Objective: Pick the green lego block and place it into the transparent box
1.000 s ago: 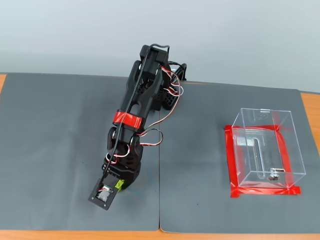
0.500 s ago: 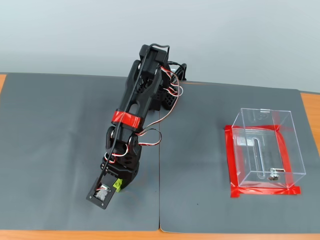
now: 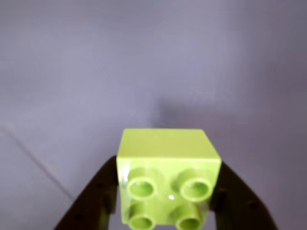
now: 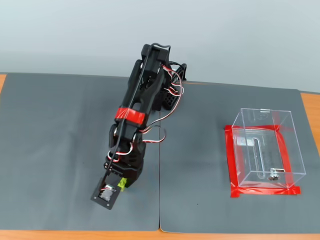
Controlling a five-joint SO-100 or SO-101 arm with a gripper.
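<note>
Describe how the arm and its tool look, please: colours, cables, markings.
In the fixed view the arm is black plastic with a red tape band around its middle; loose red, white and black wires loop along it. The tool has two black, wedge-shaped fingers.

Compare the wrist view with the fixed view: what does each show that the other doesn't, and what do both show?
Only the wrist view shows the four round studs of the small lime-green plastic lego block and a dark finger at each of its sides. Only the fixed view shows the clear plastic box with red tape at its base and the black arm. Both show the block in the end effector, apart from the box.
</note>
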